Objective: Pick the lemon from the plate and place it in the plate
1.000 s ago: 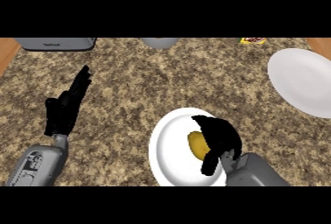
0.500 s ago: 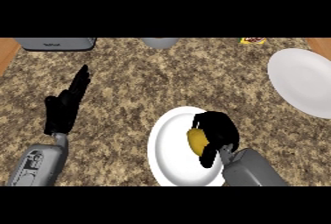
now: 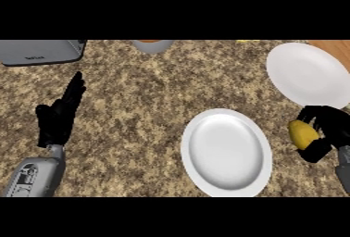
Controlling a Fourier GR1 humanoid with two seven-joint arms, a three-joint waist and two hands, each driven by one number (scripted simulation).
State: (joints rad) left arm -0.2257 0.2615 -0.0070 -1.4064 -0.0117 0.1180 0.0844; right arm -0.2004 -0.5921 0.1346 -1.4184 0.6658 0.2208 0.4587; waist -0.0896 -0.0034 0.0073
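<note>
My right hand is at the right edge of the head view, its fingers curled round the yellow lemon. It holds the lemon to the right of the near white plate and just below the far white plate at the upper right. Nothing lies on either plate. At the left, my left hand rests open with straight fingers pointing up, away from both plates.
A grey appliance stands at the back left corner. A grey cup-like object sits at the back middle. A strip of wooden surface shows at the back right beyond the counter's speckled top.
My right hand has lifted the lemon off the near plate and carried it to the right, toward the far plate. The view has shifted right. The left hand keeps its pose.
</note>
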